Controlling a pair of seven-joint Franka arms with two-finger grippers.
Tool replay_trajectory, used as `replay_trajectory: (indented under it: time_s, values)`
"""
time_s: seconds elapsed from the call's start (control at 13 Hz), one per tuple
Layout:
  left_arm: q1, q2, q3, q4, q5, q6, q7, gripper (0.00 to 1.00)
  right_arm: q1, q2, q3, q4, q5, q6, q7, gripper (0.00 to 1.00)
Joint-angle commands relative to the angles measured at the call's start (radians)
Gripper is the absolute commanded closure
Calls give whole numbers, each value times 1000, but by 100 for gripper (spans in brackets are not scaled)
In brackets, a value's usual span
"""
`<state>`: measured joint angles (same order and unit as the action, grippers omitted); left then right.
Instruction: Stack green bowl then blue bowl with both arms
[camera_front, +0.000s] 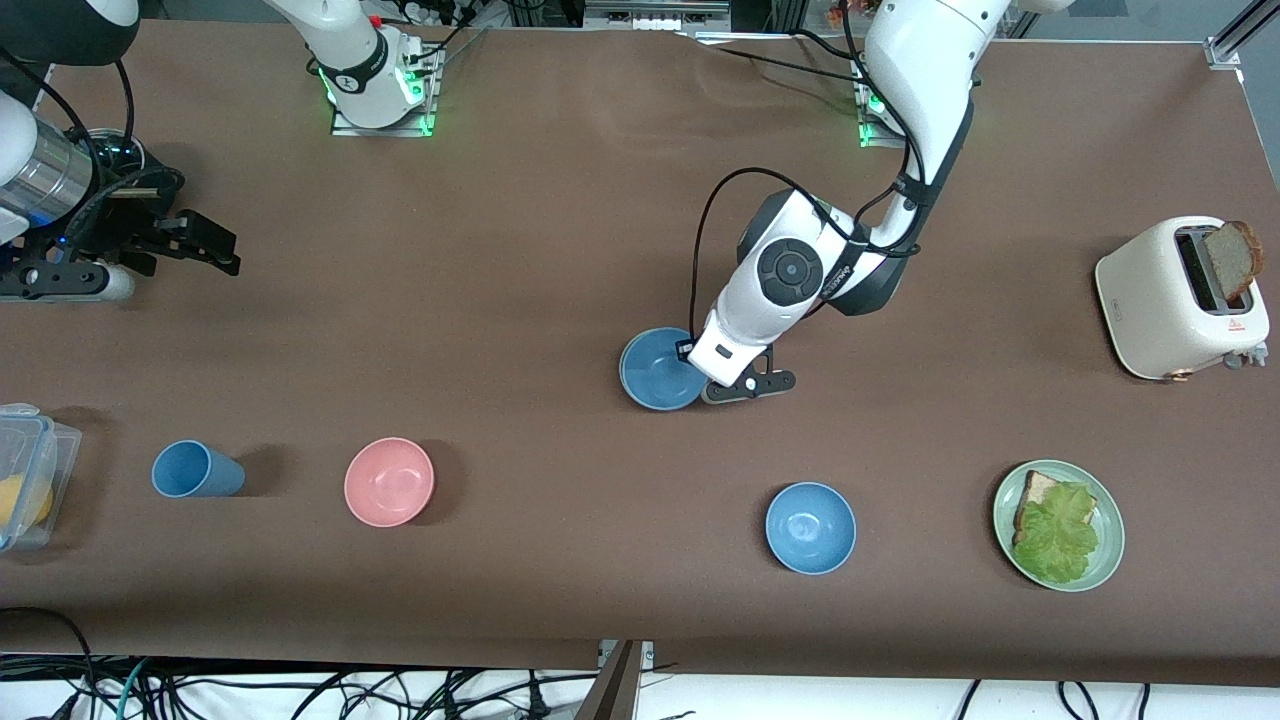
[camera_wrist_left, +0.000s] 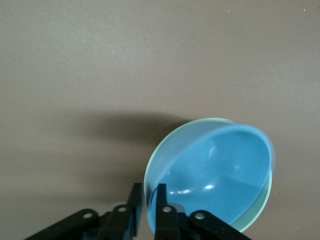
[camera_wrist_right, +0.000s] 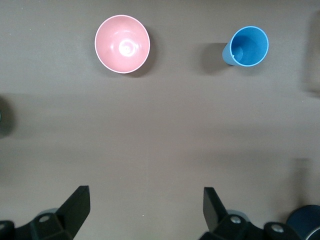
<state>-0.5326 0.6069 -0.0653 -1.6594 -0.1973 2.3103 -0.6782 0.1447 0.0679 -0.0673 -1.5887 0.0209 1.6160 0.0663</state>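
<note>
A: How was the blue bowl (camera_front: 652, 370) judged?

B: Light, stiff and slippery. It was seen nested in the green bowl (camera_wrist_left: 155, 165) mid-table (camera_front: 520, 250), at eleven o'clock from the brighter blue bowl (camera_front: 810, 527). The rims were pinched by the left tool (camera_wrist_left: 147, 200).

A: And the right tool (camera_wrist_right: 145, 205)?

B: Spread open, parked over the right arm's end. No writing could be read.

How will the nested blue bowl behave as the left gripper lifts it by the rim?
The blue bowl looks rigid and glossy, so it may slip in the left gripper, whose fingers pinch only a thin rim. It sits inside the green bowl, which might lift with it. Held at one edge, it will likely tilt.
</note>
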Motion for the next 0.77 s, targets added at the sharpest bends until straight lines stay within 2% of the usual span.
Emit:
replay_trajectory:
  time_s: [0.0, 0.15, 0.46, 0.69]
  values:
    - [-12, 2, 21, 56, 13, -23, -24, 0, -11, -3, 6, 0, -10, -15, -19, 0]
    - [-10, -7, 25, 107, 12, -96, -23, 0, -11, 0, 6, 1, -12, -15, -20, 0]
    - [51, -48, 75, 277, 18, -405, 28, 0, -11, 0, 6, 1, -12, -15, -20, 0]
    - [141, -145, 76, 283, 25, -505, 215, 0, -11, 0, 6, 1, -12, -15, -22, 0]
